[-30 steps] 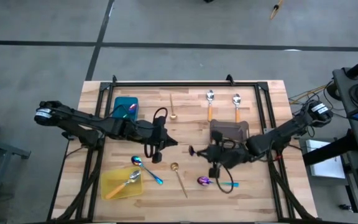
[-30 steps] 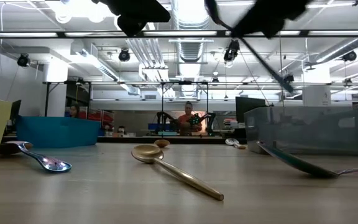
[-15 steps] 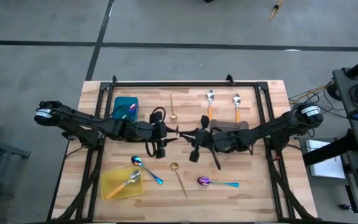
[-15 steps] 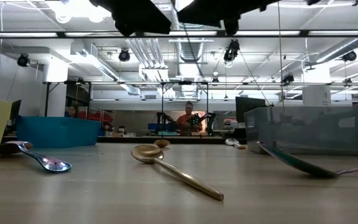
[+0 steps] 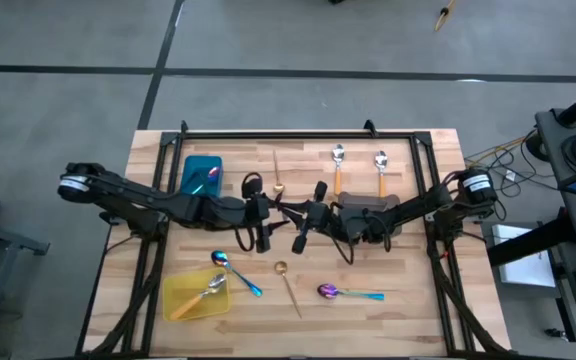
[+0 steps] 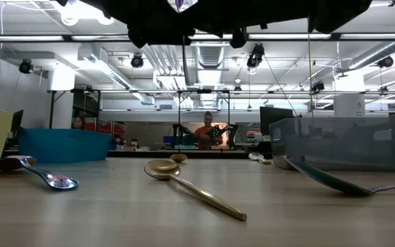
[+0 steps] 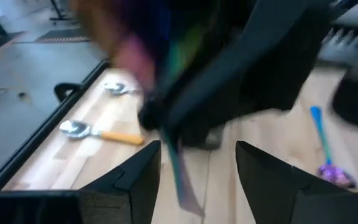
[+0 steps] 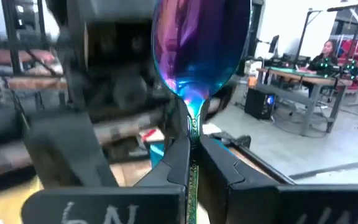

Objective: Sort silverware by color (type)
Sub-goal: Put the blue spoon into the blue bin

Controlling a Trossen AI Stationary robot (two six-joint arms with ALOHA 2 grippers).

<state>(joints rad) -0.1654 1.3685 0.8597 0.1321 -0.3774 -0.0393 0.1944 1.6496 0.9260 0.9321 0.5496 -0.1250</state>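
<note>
High view: mid-table, the right gripper (image 5: 303, 222) pinches an iridescent blue-purple spoon (image 8: 196, 46) by its neck, facing the left gripper (image 5: 268, 215), whose fingers (image 7: 135, 180) stand wide and empty. Seemingly a handover; next, the left must close on it.

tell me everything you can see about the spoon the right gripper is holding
The spoon has a glossy iridescent bowl, blue at the edges shading to purple and pink, that looks like coated metal. A thin neck runs from the bowl down between the right gripper's fingers, which are shut on it; the handle is partly visible, patterned green-gold. It is held off the table over the middle, bowl pointing away from the wrist, facing the left gripper, whose fingers stand open close by without touching it.
</note>
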